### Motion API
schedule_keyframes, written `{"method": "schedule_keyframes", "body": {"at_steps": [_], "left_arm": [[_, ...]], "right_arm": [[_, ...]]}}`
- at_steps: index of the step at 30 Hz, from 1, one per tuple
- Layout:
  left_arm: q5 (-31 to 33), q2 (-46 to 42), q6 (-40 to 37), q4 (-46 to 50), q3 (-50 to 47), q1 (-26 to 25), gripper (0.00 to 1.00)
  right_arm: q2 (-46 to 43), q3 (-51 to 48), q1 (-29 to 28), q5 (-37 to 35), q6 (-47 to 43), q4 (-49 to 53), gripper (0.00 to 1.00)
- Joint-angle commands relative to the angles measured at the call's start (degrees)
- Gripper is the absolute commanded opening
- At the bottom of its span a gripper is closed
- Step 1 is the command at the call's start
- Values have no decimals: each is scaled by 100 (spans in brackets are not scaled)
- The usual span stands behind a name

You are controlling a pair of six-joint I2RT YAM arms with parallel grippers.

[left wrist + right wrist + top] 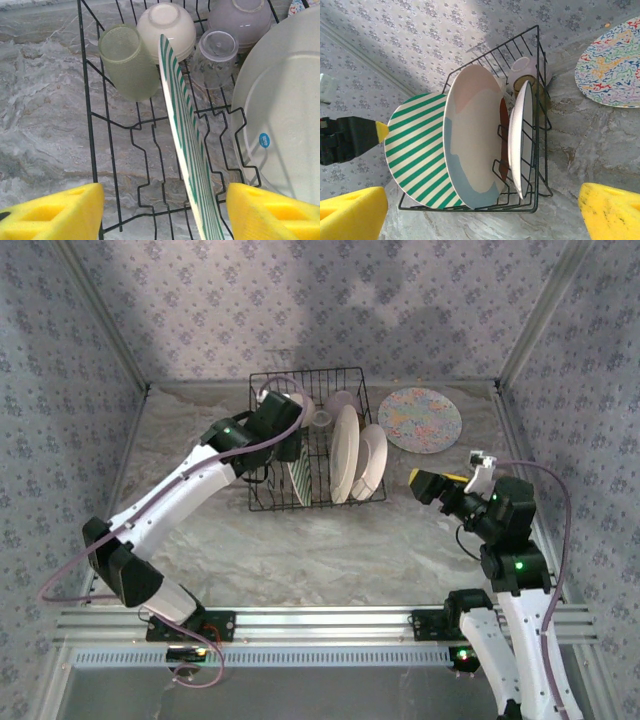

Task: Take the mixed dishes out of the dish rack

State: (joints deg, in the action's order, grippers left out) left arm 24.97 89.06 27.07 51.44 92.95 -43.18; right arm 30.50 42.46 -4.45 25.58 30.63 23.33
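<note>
The black wire dish rack (330,371) (90,125) (540,150) holds upright plates. Among them are a green-striped plate (187,135) (417,145), a large pastel plate (345,452) (475,135) and a smaller white plate (372,462) (520,135). At its far end lie a greenish cup (127,62), a cream bowl (167,27), a clear cup (215,52) and a lavender bowl (240,20). My left gripper (287,448) (162,215) is open, its yellow fingers on either side of the striped plate's rim without touching it. To the right of the rack my right gripper (428,485) (482,215) is open and holds nothing.
A multicoloured patterned plate (420,419) (612,65) lies flat on the marbled table, right of the rack. Patterned walls close in the back and both sides. Bare tabletop (330,550) lies between the rack and the arm bases.
</note>
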Motion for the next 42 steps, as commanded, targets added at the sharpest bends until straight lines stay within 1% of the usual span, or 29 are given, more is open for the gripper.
{"method": "schedule_keyframes", "body": {"at_steps": [1, 3, 10, 11, 17, 19, 22, 25, 31, 36, 38, 42], "left_arm": [[157, 123, 43, 52, 230, 48, 62], [175, 218, 70, 32, 298, 65, 61], [356, 590, 104, 85, 580, 64, 47], [395, 625, 108, 94, 607, 64, 47], [623, 830, 226, 237, 795, 64, 38], [673, 875, 254, 244, 812, 73, 38], [691, 966, 290, 252, 848, 76, 36], [717, 1052, 324, 277, 900, 73, 32], [643, 1130, 343, 256, 935, 60, 19], [644, 1116, 402, 328, 970, 47, 4], [626, 1105, 421, 349, 993, 38, 1], [605, 1100, 455, 432, 1092, 9, 0]], "right_arm": [[-91, -79, -47, 96, 67, -96, 100], [-112, -86, -47, 89, 40, -30, 100], [-321, -180, -65, 283, 48, -103, 100], [-346, -193, -65, 338, 35, -113, 100], [-475, -367, -90, 1044, 124, -473, 100], [-513, -411, -108, 1121, 160, -538, 100], [-533, -470, -135, 1159, 170, -570, 100], [-537, -500, -157, 1202, 173, -595, 100], [-563, -528, -188, 1183, 156, -603, 100], [-599, -583, -196, 1133, 144, -615, 100], [-600, -589, -190, 1133, 144, -632, 100], [-599, -633, -206, 1116, 146, -658, 100]]}}
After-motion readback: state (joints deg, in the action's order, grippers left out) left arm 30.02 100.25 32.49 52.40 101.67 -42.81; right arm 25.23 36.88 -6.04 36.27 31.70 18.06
